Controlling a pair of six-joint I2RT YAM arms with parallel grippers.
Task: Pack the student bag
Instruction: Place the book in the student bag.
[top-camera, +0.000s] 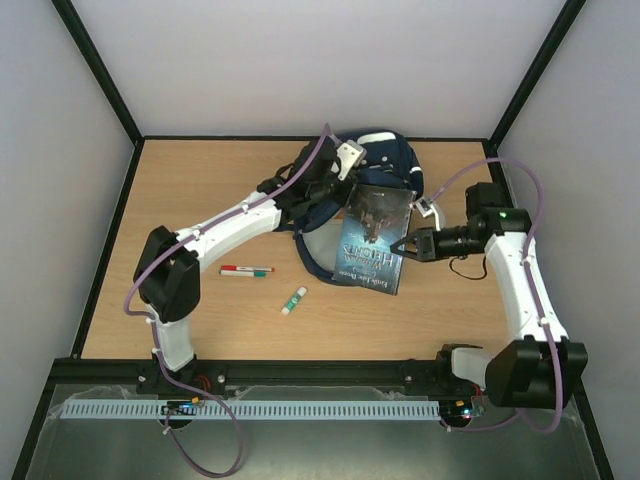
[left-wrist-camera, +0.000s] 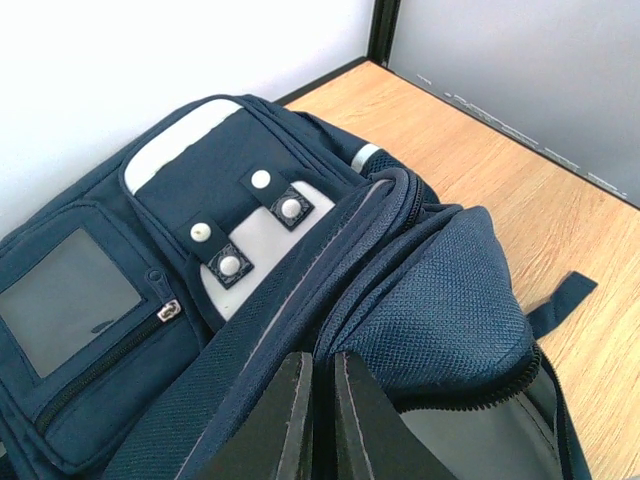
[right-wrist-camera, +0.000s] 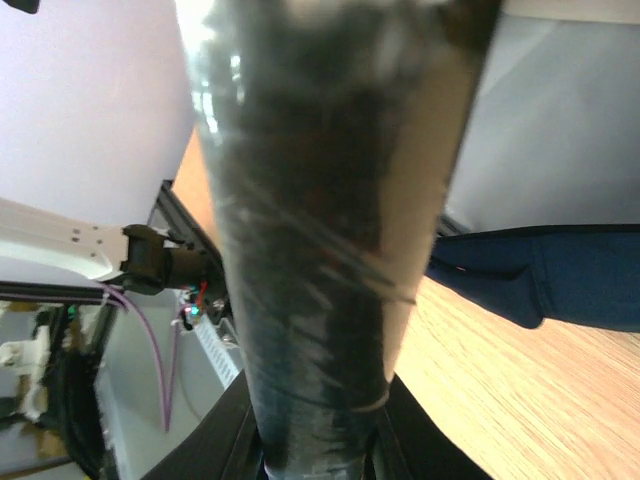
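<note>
The student bag (top-camera: 385, 158) lies at the far middle of the bench (top-camera: 190, 190), its near part covered by the left arm and by a dark-covered book (top-camera: 375, 240) that leans over its opening. The left tool (left-wrist-camera: 320, 372) is closed, pinching the fabric rim by the zip; the pinched edge itself is hidden between the two dark fingers (left-wrist-camera: 288, 420). Inside the opening only a strip of grey lining shows. The right tool (top-camera: 405, 247) is clamped on the book's right edge. From the right wrist the cover is a dark blur filling the middle, and only a slice of blue bag shows at the right. The book's lower title is hard to read. Two markers (top-camera: 245, 270) and a small glue stick (top-camera: 292, 300) lie on the bench, nearer and to the left, apart from the bag.
</note>
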